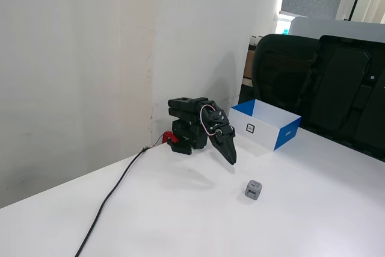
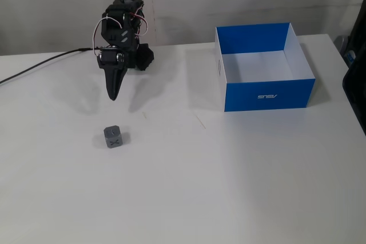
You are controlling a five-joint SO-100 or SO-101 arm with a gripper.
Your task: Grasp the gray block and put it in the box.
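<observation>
The gray block [image 1: 253, 190] sits alone on the white desk [image 1: 198, 221], resting flat with nothing touching it. In a fixed view it shows a darker recess with a cross-like mark on its front face [image 2: 115, 137]. It lies out beyond the tip of the tool [image 1: 231, 159], near it but clearly apart, with bare desk between the two. In one fixed view the block is below and slightly right of the tool's tip; in the other it is almost straight below the tip [image 2: 113, 95], a little toward the camera.

The tool points down toward the desk with its tip hanging above the surface, and its two fingers are pressed together into one dark wedge, with no gap showing and nothing held between them. Behind it the arm is folded low over its base, with thin looping wires on the wrist, and a black cable [image 1: 114, 197] runs away from the base across the desk.

The box [image 2: 265, 70] stands well off to the tool's side, on the right in both fixed views, far from the block too. It is open at the top, blue and white outside and inside, with one white side carrying a small square mark [image 1: 251, 129]. Its inside shows only blue and white walls and a white floor.
</observation>
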